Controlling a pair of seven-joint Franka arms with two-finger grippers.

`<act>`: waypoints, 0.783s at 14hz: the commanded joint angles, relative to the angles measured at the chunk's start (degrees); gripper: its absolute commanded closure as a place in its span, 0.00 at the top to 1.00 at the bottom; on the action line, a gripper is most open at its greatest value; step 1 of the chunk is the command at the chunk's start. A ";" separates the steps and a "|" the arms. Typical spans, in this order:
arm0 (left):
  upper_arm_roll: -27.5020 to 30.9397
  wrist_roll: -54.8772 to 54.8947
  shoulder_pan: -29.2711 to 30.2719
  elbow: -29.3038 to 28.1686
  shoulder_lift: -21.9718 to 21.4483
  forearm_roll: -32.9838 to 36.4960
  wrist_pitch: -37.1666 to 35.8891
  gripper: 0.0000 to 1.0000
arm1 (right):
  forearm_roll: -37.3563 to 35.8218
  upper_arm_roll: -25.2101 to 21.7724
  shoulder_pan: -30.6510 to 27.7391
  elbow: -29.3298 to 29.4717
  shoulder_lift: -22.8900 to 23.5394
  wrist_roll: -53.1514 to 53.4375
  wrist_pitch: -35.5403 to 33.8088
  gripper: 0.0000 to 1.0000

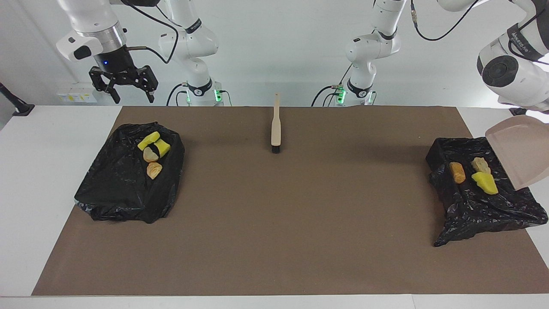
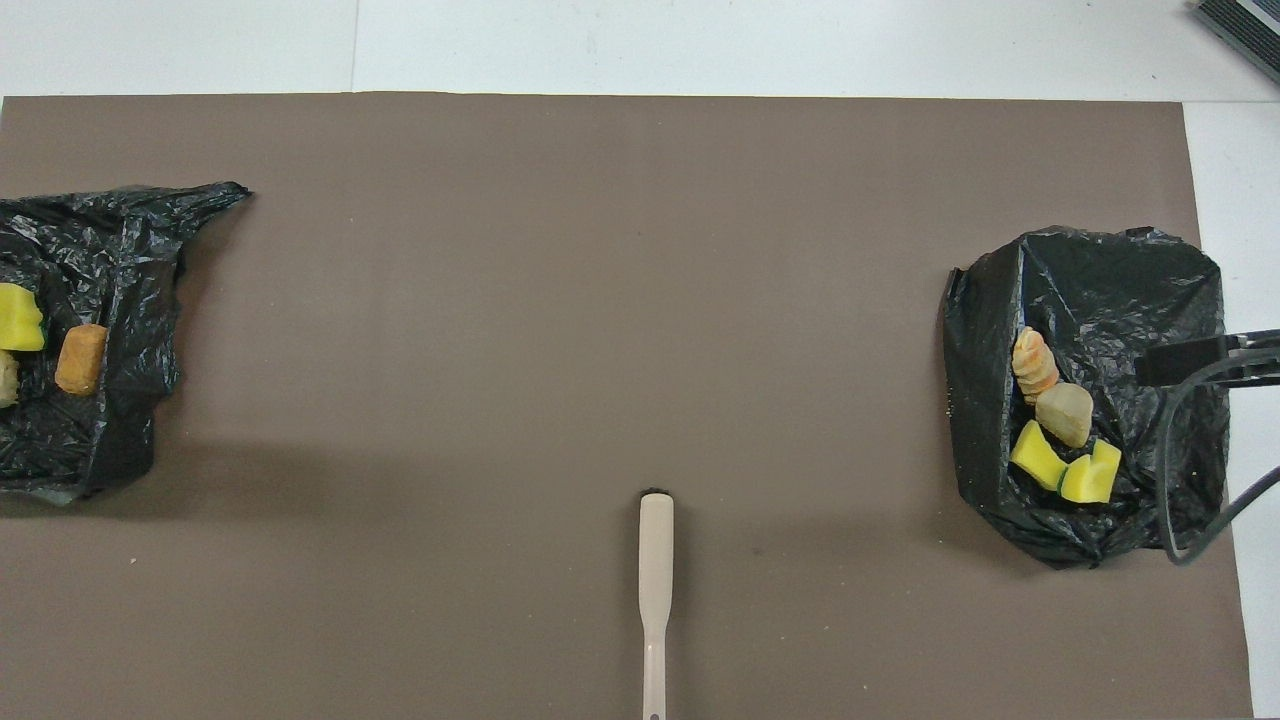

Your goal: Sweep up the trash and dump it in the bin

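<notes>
The trash lies in two black-bagged bins. In the bin (image 1: 480, 210) (image 2: 100, 250) at the left arm's end are an orange-brown lump (image 1: 457, 172) (image 2: 80, 358), a beige lump (image 1: 480, 164) and a yellow sponge (image 1: 485, 183) (image 2: 20, 318). A beige dustpan (image 1: 519, 154) hangs steeply tilted over this bin with nothing in it. The left gripper that carries it is out of view. The bin (image 1: 120, 184) (image 2: 1110, 290) at the right arm's end holds yellow sponges (image 1: 150, 140) (image 2: 1037, 455) and beige lumps (image 1: 153, 170) (image 2: 1063, 413). My right gripper (image 1: 122, 86) hangs open and raised beside that bin.
A beige-handled brush (image 1: 276, 128) (image 2: 655, 580) lies on the brown mat (image 1: 274, 214) (image 2: 560, 280) midway between the bins, near the robots' edge, bristles pointing away from the robots. White table (image 1: 43, 171) borders the mat.
</notes>
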 commanded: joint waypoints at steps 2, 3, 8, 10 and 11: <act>0.02 -0.75 -2.43 0.31 -1.36 -1.77 -0.43 0.00 | -0.67 -0.02 -0.02 1.45 0.86 -1.01 -1.09 1.00; 0.02 -0.75 -2.61 0.74 -1.71 -5.70 -0.69 0.00 | -0.67 -0.02 -0.02 1.44 0.86 -1.01 -1.09 1.00; -0.25 -2.94 -6.64 3.56 -1.36 -21.36 -7.80 0.00 | -0.58 -0.10 -0.81 1.53 0.86 -1.01 -1.27 1.00; -0.25 -4.17 -8.05 3.56 -1.45 -28.21 -9.92 0.00 | -0.75 0.42 -0.47 1.71 -0.01 -0.84 -1.96 1.00; -0.33 -4.79 -8.15 3.21 -1.63 -32.68 -10.27 0.00 | -0.67 0.42 -0.38 1.79 -0.45 -0.58 -2.93 1.00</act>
